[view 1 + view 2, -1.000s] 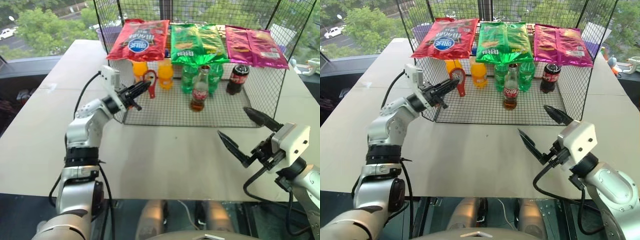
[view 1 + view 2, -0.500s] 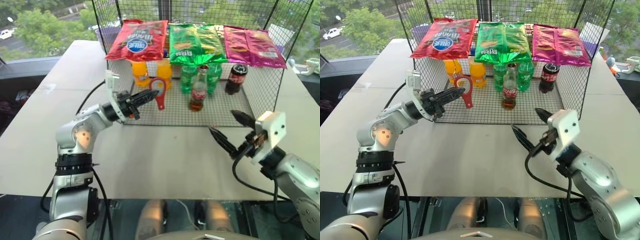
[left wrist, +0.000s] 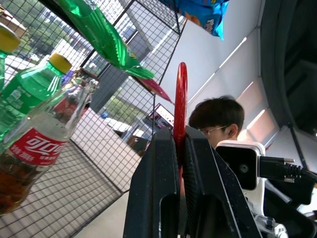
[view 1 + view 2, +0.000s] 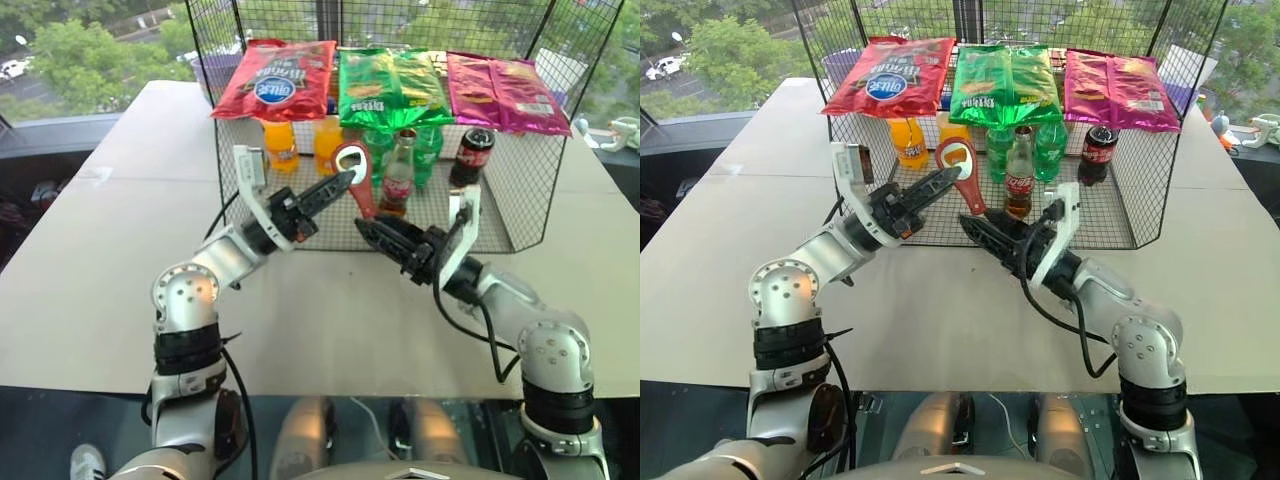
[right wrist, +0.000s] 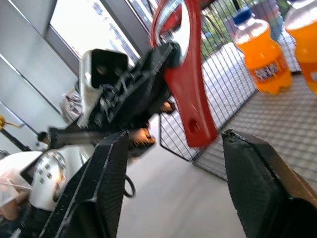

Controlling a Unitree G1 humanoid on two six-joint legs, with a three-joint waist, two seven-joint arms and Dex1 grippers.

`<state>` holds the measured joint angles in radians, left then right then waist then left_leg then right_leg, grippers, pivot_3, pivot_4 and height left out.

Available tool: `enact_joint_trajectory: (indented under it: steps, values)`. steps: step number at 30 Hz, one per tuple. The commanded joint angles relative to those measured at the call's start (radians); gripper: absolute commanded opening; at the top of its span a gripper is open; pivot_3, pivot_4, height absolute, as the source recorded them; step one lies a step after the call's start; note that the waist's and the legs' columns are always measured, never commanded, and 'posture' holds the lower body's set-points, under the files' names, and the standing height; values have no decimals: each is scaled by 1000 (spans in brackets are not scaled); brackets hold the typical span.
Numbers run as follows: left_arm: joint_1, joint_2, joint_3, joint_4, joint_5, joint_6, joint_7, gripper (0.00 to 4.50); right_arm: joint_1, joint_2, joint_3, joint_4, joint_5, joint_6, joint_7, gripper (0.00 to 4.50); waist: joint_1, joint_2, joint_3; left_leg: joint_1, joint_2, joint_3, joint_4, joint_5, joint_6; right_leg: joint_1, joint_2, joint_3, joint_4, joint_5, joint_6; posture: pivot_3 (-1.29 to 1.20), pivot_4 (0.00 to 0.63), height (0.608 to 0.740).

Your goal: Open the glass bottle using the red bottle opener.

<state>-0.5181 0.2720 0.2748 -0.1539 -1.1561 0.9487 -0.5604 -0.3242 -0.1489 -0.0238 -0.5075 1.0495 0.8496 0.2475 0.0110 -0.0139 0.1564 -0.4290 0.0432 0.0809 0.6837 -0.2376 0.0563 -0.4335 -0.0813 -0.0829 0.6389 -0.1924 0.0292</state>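
Both arms have swung inward: the left pincer [image 4: 345, 180] grips the red bottle opener [image 4: 356, 176] near its ring, handle slanting down toward the half-open right pincer [image 4: 368, 228] just below; the glass bottle [image 4: 399, 177] stands behind on the wire shelf

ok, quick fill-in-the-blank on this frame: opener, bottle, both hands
1. The left hand is shut on the red bottle ____.
2. The right hand, fingers apart, sits just below the opener's ____.
3. The glass bottle stands upright inside the wire ____.
4. Its cap is still ____.

Missing: opener; handle; cage; on
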Motion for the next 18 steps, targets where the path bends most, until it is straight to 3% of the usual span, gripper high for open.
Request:
enact_joint_trajectory:
  steps: [1,18]
  values:
    - [12,11,10,-57,-46,-3,6,0,-25,13,3,-7,27,-20,5,2946,0,0,0,0,0,0,0,0,0,0,0,0,0,0,0,0,150,740]
    - [45,46,-16,-83,-86,-9,-20,0,-71,20,23,13,38,-13,12,2946,0,0,0,-1,0,0,0,0,0,-1,0,0,-1,0,-1,0,150,740]
